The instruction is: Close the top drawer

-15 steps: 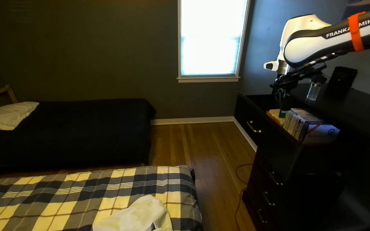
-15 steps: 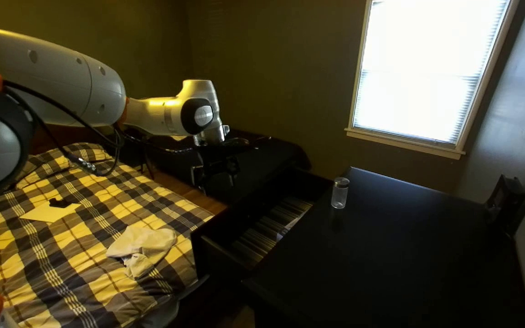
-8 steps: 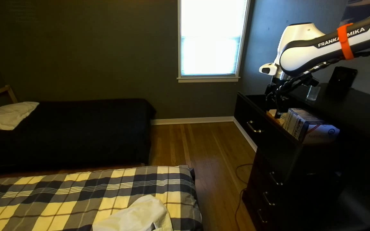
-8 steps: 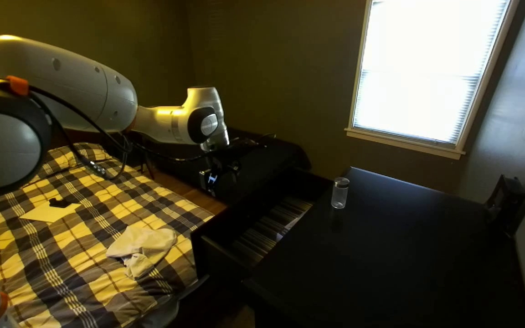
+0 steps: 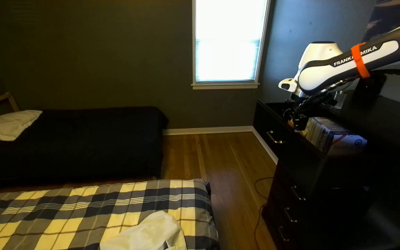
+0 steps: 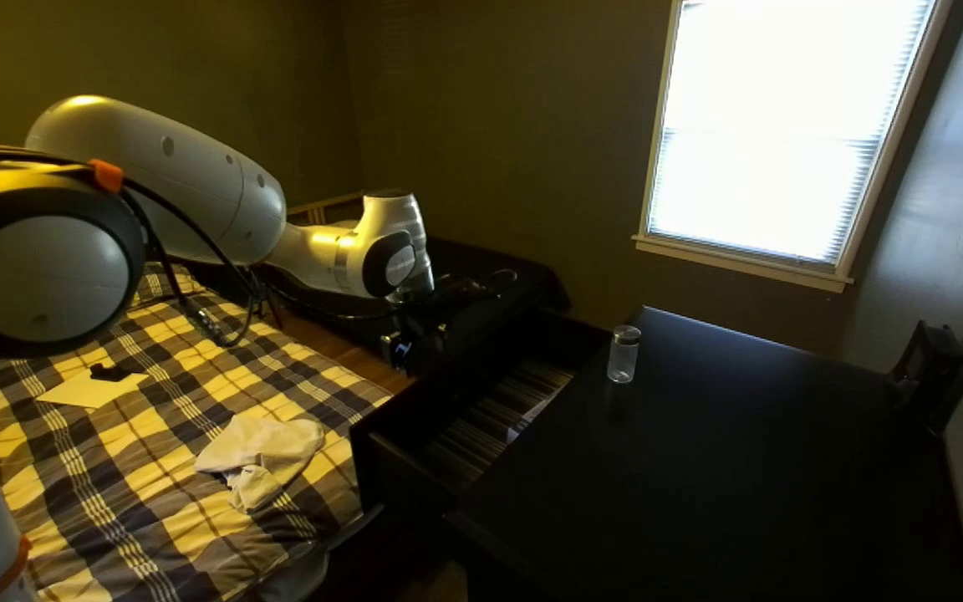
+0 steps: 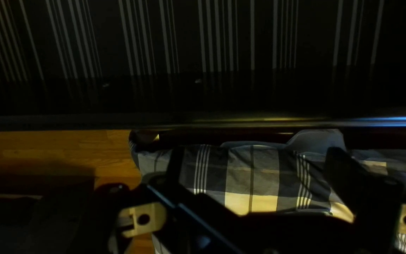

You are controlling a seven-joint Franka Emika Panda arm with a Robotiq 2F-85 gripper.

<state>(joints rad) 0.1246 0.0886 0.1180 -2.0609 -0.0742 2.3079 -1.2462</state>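
The top drawer (image 5: 273, 128) of a black dresser (image 6: 699, 468) stands pulled out, with a metal handle (image 5: 274, 137) on its front. It holds a row of cases (image 5: 318, 132) and a white box (image 5: 347, 144). The drawer also shows open in an exterior view (image 6: 406, 464). My gripper (image 5: 295, 125) is near the drawer's front edge; it also shows in an exterior view (image 6: 419, 347). In the wrist view my gripper (image 7: 256, 158) is open and empty, its fingers on the outer side of the drawer's front rim (image 7: 203, 121). The handle is hidden there.
A clear jar (image 6: 622, 359) stands on the dresser top near the drawer, and a black device (image 6: 933, 376) stands near the wall. A plaid bed (image 6: 155, 468) with a light cloth (image 6: 260, 456) lies in front of the dresser. A cord (image 5: 257, 215) lies on the floor.
The arm and gripper have moved down, slightly left in an exterior view and right in an exterior view, closer to the drawer's front edge. The drawer has not visibly moved.
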